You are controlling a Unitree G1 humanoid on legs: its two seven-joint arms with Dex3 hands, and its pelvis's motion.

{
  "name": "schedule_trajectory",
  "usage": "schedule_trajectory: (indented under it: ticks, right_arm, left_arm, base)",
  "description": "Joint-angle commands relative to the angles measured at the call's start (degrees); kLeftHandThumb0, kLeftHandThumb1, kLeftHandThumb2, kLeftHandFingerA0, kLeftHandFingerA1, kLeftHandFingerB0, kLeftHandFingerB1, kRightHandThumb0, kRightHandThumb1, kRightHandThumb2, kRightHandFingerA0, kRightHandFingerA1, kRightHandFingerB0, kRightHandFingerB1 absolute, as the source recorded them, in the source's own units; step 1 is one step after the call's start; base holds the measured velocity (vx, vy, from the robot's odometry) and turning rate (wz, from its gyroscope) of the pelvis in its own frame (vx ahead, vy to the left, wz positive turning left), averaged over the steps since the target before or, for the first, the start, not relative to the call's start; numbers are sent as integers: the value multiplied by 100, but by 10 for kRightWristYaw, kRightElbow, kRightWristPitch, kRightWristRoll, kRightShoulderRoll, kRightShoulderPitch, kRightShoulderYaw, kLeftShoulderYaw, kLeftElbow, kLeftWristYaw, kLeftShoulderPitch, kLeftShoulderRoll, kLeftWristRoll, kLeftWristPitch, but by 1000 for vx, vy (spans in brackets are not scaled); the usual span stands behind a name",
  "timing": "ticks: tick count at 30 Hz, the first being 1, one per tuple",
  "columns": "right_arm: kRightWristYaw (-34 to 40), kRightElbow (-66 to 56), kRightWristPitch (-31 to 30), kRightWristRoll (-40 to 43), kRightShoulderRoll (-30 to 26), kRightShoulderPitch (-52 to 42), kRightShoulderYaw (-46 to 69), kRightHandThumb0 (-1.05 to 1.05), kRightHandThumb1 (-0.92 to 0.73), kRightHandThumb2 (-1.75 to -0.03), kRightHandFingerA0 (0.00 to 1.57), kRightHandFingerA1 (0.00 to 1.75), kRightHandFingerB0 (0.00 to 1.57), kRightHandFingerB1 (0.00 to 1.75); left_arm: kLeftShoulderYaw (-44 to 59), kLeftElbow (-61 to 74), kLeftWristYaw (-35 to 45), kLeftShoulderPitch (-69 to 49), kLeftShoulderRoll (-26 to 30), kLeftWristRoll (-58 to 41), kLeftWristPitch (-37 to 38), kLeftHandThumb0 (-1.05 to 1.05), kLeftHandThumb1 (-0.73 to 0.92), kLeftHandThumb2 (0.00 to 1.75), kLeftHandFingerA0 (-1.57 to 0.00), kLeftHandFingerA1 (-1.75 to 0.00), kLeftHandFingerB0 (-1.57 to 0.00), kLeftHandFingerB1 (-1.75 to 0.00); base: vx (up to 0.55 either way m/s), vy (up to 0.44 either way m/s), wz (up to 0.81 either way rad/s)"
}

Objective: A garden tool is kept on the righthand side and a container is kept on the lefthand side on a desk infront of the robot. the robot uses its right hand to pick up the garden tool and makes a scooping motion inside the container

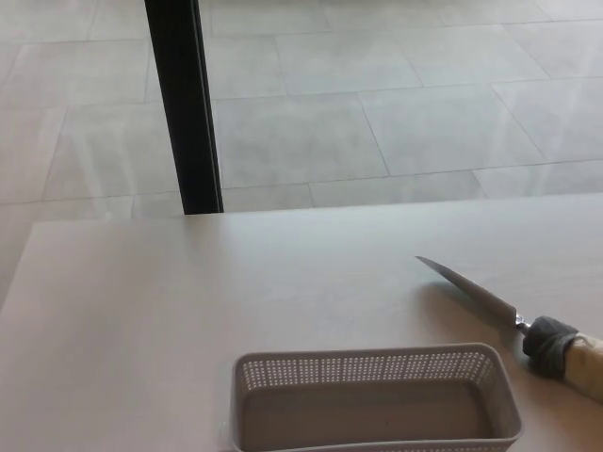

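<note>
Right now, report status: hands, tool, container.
Both hands out of view. Garden tool lying on desk, untouched. Container left of it, empty. Nothing between them.

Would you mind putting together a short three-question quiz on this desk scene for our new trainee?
1. True or false: the basket has something lying inside it.
2. Which way does the tip of the garden tool point? A) toward the near right corner B) up and to the left, away from the robot C) straight down into the basket
3. Fill in: neither robot ____ shows in the head view.

Key
1. False. The basket looks empty.
2. B. The blade lies on the desk, behind the right end of the basket and apart from it, its wrapped handle running off the right edge.
3. hand.
</note>
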State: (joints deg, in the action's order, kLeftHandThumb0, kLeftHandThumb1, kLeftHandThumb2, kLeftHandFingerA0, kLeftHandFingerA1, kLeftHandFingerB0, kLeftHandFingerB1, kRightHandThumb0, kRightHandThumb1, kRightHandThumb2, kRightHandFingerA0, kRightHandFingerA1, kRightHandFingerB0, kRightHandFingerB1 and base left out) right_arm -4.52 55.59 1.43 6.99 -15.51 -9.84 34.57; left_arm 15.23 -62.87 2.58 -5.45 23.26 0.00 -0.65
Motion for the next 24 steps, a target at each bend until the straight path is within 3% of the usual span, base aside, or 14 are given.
schedule_trajectory:
  ticks: [1,7,8,9,13,15,16,17,18,20,21,22,23,24]
  right_arm:
    - [-27,-15,-20,188,-71,48,163,-104,-70,-101,0,33,0,18]
    - [38,-141,-90,202,-151,151,209,-103,-68,-107,0,40,0,26]
    - [5,-165,-56,200,-153,157,204,-94,-65,-79,0,17,0,0]
    - [4,-193,-53,208,-157,179,208,-103,-69,-106,0,36,0,21]
    - [-11,-326,-82,184,-176,212,162,-96,-64,-104,1,45,5,45]
    - [-12,-395,-105,170,-182,229,128,-93,-58,-97,4,73,8,62]
    - [-35,-425,-97,154,-189,224,103,-43,-34,-100,7,61,0,55]
    - [-44,-446,-98,138,-195,225,82,-96,-62,-101,3,64,10,63]
    - [-43,-467,-102,134,-192,231,69,-93,-73,-63,4,91,16,62]
    - [-52,-499,-107,132,-190,231,51,-92,-73,-62,1,83,15,56]
    - [-56,-547,-121,93,-202,223,8,-89,-80,-65,11,58,10,41]
    - [-70,-571,-124,65,-215,223,-28,-89,-61,-102,13,59,3,45]
    - [-78,-576,-117,56,-218,224,-40,-89,-61,-102,13,59,3,45]
    - [-83,-586,-120,49,-219,223,-57,-38,-45,-104,1,51,0,50]
  left_arm:
    - [54,-44,-4,14,44,-49,-26,-32,48,86,-46,-63,-28,-52]
    - [61,-52,-7,16,41,-47,-21,-32,48,85,-49,-64,-31,-53]
    - [55,-54,-5,13,43,-40,-16,-34,50,86,-52,-65,-32,-53]
    - [49,-58,-4,11,45,-31,-12,-34,50,86,-53,-65,-33,-53]
    - [57,-54,5,9,45,-39,-19,-32,50,87,-45,-62,-28,-52]
    - [61,-53,-3,12,43,-41,-19,-33,50,86,-46,-62,-30,-52]
    - [63,-51,-1,12,44,-43,-25,-32,51,87,-45,-63,-28,-52]
    - [63,-49,-2,12,43,-43,-27,-33,51,87,-48,-64,-30,-53]
    - [63,-46,-4,10,41,-42,-27,-32,51,88,-48,-64,-30,-53]
    - [56,-53,2,10,46,-34,-20,-33,51,87,-48,-64,-31,-53]
    - [53,-60,2,11,47,-30,-19,-33,52,87,-47,-63,-32,-53]
    - [57,-53,1,9,45,-35,-23,-33,51,87,-52,-65,-34,-54]
    - [56,-49,0,7,45,-34,-24,-33,51,87,-52,-65,-34,-54]
    - [57,-49,-1,6,43,-35,-21,-33,51,87,-51,-65,-32,-54]
  base:
    - [0,0,0]
    - [0,0,0]
    - [0,0,0]
    - [0,0,0]
    - [0,0,0]
    - [0,0,0]
    - [0,0,0]
    - [0,0,0]
    - [0,0,0]
    - [0,0,0]
    - [0,0,0]
    - [0,0,0]
    - [0,0,0]
    - [0,0,0]
